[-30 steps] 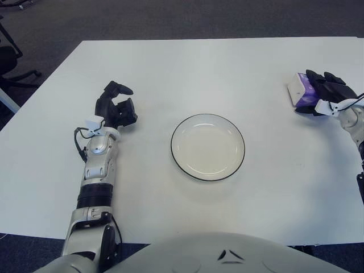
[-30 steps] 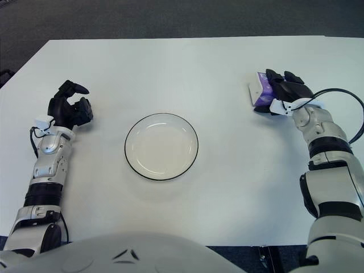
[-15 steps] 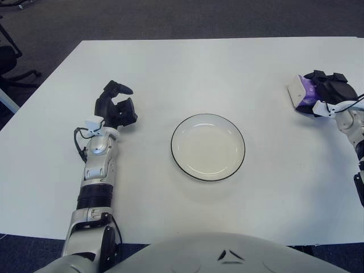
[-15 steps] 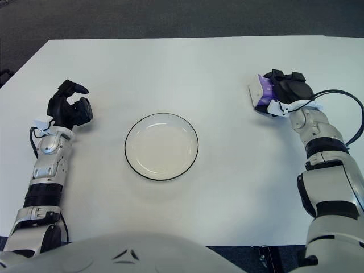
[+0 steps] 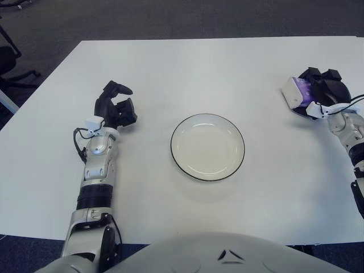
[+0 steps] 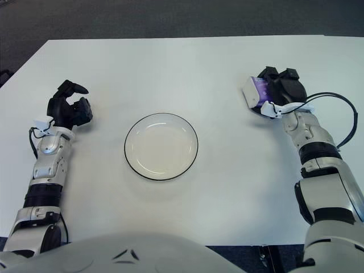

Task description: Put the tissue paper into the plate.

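Observation:
A white plate with a dark rim (image 5: 207, 147) sits at the middle of the white table. My right hand (image 6: 281, 91) is at the table's right side, its black fingers curled around a purple and white tissue pack (image 6: 254, 92), which it holds on the table, to the right of the plate. The pack also shows in the left eye view (image 5: 298, 92). My left hand (image 5: 115, 108) rests parked on the table to the left of the plate, holding nothing.
The white table (image 5: 187, 68) is bare around the plate. Dark carpet lies beyond its far edge. A chair base (image 5: 14, 68) stands off the table's far left corner.
My right hand has closed on the tissue pack and moved it slightly left, toward the plate. My left hand has not moved.

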Controlling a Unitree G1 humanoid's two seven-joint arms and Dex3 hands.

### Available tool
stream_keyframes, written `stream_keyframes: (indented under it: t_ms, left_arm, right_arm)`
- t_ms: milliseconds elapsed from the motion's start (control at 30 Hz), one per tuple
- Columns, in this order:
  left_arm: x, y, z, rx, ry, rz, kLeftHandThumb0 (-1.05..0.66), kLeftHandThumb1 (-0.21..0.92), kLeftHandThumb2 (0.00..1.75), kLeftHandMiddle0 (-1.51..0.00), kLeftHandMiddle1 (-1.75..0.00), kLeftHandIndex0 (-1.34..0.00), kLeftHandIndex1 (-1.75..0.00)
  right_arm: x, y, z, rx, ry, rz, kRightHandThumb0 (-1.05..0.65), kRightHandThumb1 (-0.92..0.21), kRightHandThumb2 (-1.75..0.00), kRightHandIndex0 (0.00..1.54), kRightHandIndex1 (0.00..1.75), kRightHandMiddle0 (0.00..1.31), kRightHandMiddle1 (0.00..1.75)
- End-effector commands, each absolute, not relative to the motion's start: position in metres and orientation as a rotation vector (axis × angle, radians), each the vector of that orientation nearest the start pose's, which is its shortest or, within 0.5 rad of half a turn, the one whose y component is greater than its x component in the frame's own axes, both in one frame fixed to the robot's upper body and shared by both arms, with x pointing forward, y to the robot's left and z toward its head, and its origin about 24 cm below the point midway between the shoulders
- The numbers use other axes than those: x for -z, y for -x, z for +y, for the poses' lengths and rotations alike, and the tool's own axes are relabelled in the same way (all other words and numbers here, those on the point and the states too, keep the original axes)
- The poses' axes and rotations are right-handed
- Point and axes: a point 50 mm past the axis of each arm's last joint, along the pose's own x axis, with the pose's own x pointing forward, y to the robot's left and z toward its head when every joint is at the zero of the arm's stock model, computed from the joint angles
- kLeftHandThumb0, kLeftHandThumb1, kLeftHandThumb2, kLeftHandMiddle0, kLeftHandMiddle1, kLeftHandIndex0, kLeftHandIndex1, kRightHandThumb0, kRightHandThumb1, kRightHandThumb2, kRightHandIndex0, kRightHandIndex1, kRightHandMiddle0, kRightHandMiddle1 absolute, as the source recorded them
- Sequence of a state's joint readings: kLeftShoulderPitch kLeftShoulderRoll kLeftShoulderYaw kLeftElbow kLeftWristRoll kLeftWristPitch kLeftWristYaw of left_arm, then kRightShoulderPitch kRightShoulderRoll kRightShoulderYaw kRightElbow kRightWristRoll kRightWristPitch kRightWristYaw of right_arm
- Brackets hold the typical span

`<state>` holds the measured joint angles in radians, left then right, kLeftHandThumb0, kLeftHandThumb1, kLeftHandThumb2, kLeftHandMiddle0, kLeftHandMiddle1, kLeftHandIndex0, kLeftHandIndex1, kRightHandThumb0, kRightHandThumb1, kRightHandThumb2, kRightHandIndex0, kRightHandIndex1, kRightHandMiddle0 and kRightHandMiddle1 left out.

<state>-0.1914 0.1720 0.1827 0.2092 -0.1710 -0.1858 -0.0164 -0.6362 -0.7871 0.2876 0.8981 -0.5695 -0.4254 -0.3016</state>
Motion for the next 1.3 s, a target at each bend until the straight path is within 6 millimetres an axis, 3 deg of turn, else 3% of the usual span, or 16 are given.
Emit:
stream_keyframes:
  t_ms: [0, 233, 700, 1267]
  left_arm:
    - [-0.009, -0.253, 0.2, -0.171, 0.099, 0.023, -0.47, 0.36, 1.26, -1.29, -1.75, -0.58, -1.75]
    - [-0.009, -0.254, 0.199, -0.169, 0.093, 0.022, -0.47, 0.36, 1.26, -1.29, -1.75, -0.58, -1.75]
    - [-0.008, -0.254, 0.196, -0.163, 0.088, 0.03, -0.46, 0.37, 1.26, -1.29, -1.75, -0.58, -1.75]
    - [-0.009, -0.253, 0.19, -0.164, 0.104, 0.035, -0.46, 0.37, 1.25, -1.29, -1.75, -0.57, -1.75]
  right_arm:
    - [-0.117, -0.337, -0.289, 0.009, 1.303, -0.188, 0.0, -0.15, -1.44, 0.82, 1.52, 0.52, 1.75]
    - [-0.136, -0.337, -0.273, -0.053, 1.239, -0.245, 0.0, -0.16, -1.46, 0.79, 1.61, 0.5, 1.75]
    - [-0.179, -0.323, -0.214, -0.213, 1.106, -0.425, 0.0, -0.13, -1.51, 0.79, 1.65, 0.52, 1.75]
    - [-0.21, -0.309, -0.149, -0.298, 1.007, -0.711, 0.0, -0.13, -1.52, 0.77, 1.69, 0.51, 1.75]
